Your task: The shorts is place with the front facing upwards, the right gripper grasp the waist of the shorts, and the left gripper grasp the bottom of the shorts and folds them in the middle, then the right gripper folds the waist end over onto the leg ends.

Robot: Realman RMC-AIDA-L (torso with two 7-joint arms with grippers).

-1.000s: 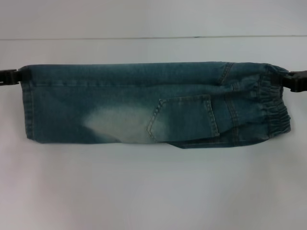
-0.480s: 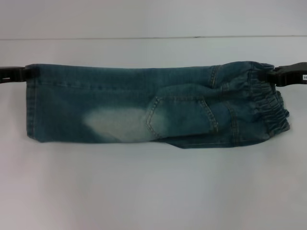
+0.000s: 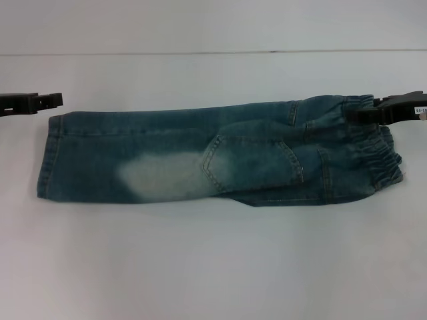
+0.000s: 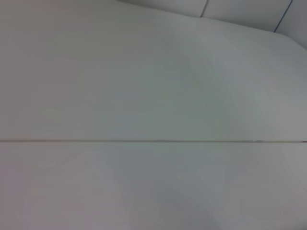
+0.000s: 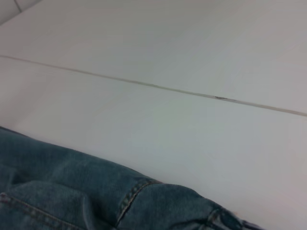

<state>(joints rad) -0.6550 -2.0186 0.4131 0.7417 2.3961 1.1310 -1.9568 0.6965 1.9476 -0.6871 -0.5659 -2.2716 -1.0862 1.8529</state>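
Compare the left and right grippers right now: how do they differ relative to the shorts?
The left gripper sits clear of the shorts, off the leg ends; the right gripper is at the waist, touching it. The right arm bears a white label; the left shows none. Both are black claws.

White table [image 3: 213,267] (thin dark seam [image 3: 200,53] crossing it).

The white table [image 3: 213,267] (one thin seam across its far side) carries the folded shorts [image 3: 220,157].
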